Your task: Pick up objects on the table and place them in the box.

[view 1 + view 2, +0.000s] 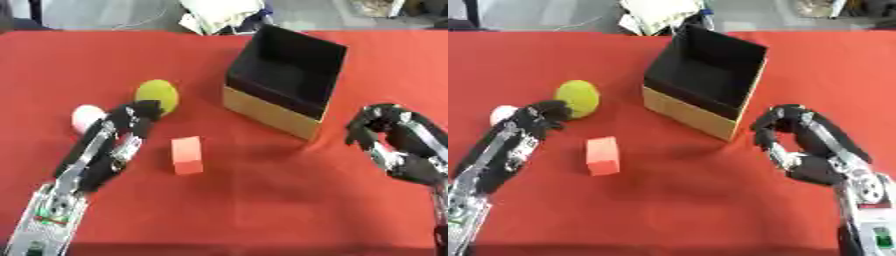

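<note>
On the red tablecloth (262,200), everything is placed here relative to the open cardboard box (284,82), which stands right of centre, black inside and tan outside.

Farthest to the box's left lies a small white rounded object (86,117); the left eye view shows most of it, while in the right eye view a good part shows at the arm's edge. The left hand (122,135) reaches in from the lower left corner, its fingers stretched nearly straight and close together, holding nothing. Its fingertips (147,107) lie against the near side of the yellow-green ball (157,95), which sits well to the box's left. Whether they press it or only overlap it cannot be told.

Nearer the viewer than the ball, between it and the box, an orange-red block (186,155) stands alone on the cloth, just beside the left hand but apart from it.

To the box's right and nearer, the right hand (807,142) hovers with fingers curled inward, enclosing nothing. The right eye view shows the whole hand and its silver wrist; the left eye view cuts it at the edge.
</note>
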Tool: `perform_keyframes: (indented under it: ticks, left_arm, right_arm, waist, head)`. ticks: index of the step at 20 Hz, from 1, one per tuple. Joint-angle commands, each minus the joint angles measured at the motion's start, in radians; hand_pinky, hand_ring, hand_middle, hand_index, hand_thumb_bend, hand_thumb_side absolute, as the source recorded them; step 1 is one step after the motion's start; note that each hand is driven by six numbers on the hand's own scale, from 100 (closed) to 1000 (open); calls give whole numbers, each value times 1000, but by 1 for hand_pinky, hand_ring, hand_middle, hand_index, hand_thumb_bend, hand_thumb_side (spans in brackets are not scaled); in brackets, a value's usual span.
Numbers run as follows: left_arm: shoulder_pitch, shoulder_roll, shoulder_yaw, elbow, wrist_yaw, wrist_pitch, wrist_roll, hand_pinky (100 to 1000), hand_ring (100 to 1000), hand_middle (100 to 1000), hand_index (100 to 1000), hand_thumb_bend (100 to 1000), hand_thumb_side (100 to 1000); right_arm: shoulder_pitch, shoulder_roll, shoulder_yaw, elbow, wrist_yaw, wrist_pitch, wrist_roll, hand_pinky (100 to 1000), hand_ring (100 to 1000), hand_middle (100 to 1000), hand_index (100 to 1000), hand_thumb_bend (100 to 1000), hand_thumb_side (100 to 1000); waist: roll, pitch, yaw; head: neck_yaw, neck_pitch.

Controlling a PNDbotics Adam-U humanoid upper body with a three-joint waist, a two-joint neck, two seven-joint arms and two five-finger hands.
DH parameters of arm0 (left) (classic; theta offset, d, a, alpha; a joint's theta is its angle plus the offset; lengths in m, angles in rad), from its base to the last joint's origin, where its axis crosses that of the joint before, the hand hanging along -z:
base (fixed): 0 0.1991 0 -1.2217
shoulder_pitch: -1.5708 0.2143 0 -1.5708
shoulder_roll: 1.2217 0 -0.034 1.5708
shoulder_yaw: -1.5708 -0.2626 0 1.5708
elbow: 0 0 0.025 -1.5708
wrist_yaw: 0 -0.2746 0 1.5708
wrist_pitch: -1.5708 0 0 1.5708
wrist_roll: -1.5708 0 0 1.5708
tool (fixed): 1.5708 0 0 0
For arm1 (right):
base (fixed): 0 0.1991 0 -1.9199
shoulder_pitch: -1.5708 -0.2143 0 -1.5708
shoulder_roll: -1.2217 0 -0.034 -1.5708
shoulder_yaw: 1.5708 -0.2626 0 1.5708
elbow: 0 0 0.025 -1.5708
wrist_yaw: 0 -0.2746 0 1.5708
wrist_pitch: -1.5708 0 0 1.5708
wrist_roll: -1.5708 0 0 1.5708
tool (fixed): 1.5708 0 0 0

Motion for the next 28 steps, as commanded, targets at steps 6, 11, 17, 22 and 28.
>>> perform_keyframes:
  ticks: [6, 11, 17, 22, 28]
  left_arm:
    - [-80, 138, -24, -28, -59, 10, -57, 779, 805, 782, 914, 100, 911]
    - [-160, 246, -74, -33, -110, -1, -130, 791, 817, 806, 929, 100, 863]
    - [-255, 315, -141, 1, -158, -28, -225, 790, 817, 810, 934, 103, 823]
    - [-327, 353, -204, 39, -182, -54, -291, 788, 815, 812, 934, 154, 773]
    - [-376, 377, -253, 75, -201, -87, -334, 793, 819, 820, 941, 288, 831]
  right_arm:
    - [-2, -11, -4, -14, 1, -1, 0, 519, 494, 464, 628, 100, 470]
    - [-1, -14, -2, -14, 1, -1, 1, 519, 494, 464, 628, 100, 470]
    - [1, -18, -1, -13, 0, -1, 4, 520, 494, 464, 628, 100, 479]
    - [2, -21, 0, -12, 0, -1, 6, 520, 494, 464, 628, 100, 470]
    - [3, -23, 3, -12, -1, -2, 9, 520, 495, 464, 628, 100, 470]
  waist:
    - [6, -13, -1]
    - [11, -15, -7]
    - [15, -19, -12]
    - [19, -21, -17]
    - [22, -21, -20]
  head:
    - [1, 5]
    - [-1, 5]
    - [0, 5]
    - [1, 5]
    - [4, 5]
